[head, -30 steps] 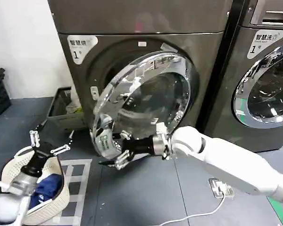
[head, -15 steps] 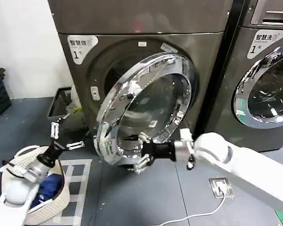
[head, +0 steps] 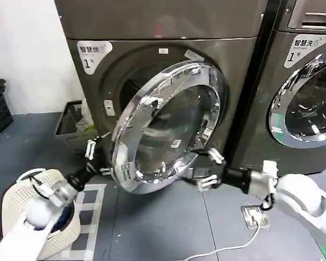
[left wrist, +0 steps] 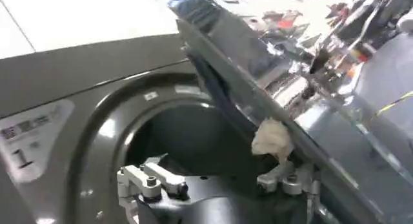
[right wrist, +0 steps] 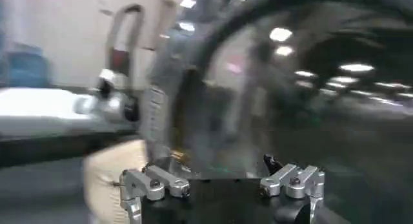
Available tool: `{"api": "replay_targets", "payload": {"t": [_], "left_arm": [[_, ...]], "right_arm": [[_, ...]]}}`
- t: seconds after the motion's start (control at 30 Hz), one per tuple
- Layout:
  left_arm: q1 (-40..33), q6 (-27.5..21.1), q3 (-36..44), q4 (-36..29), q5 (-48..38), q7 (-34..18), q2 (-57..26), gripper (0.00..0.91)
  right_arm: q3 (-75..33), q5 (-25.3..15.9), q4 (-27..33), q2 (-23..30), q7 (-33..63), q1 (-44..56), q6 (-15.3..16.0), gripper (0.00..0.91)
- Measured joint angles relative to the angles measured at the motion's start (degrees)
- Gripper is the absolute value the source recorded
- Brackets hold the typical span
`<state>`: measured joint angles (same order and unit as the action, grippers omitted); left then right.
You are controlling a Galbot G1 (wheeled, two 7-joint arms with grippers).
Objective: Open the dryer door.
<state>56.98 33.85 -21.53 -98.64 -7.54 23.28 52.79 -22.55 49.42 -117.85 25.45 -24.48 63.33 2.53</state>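
A cream perforated plastic laundry basket [head: 22, 217] with dark blue clothing [head: 62, 216] inside sits on the floor just under the left hand. A white cable [head: 228, 247] and small white adapter block [head: 254, 216] lie below the right hand. A second grey machine with a green-stickered chrome door [head: 301, 103] stands beyond it.

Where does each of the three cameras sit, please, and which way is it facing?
Head view: on the head, looking down at the dryer door; both arms show, left pincer and right pincer open.
Left wrist view: on the left wrist, facing the drum opening behind the door; its own fingers show.
Right wrist view: on the right wrist, facing the door's front; its fingers show.
Shared: all see the door.
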Motion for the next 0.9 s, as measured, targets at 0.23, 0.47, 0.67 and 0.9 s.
{"api": "replay_targets", "payload": {"t": [0.23, 0.47, 0.67, 0.9], "left_arm": [[-1.6, -0.11, 2.79, -0.96, -0.44, -0.01, -0.62, 0.907], [-2.89, 0.01, 5.21, -1.08, -0.69, -0.02, -1.01, 0.907], [-4.66, 0.08, 7.92, -0.86, -0.62, -0.03, -0.56, 0.907], [-7.49, 0.04, 11.94, -0.12, -0.56, -0.09, 0.74, 0.907]], "right_arm": [[-25.44, -3.14, -0.51, 6.04, 1.05, 22.89, -2.07, 0.907], [-43.89, -6.93, 0.37, 15.1, 5.11, 39.47, -5.05, 0.907], [-53.77, -10.65, 1.75, 22.71, 10.4, 46.02, -6.1, 0.907], [-60.91, -14.23, 3.91, 31.39, 18.82, 47.1, -5.46, 0.907]]}}
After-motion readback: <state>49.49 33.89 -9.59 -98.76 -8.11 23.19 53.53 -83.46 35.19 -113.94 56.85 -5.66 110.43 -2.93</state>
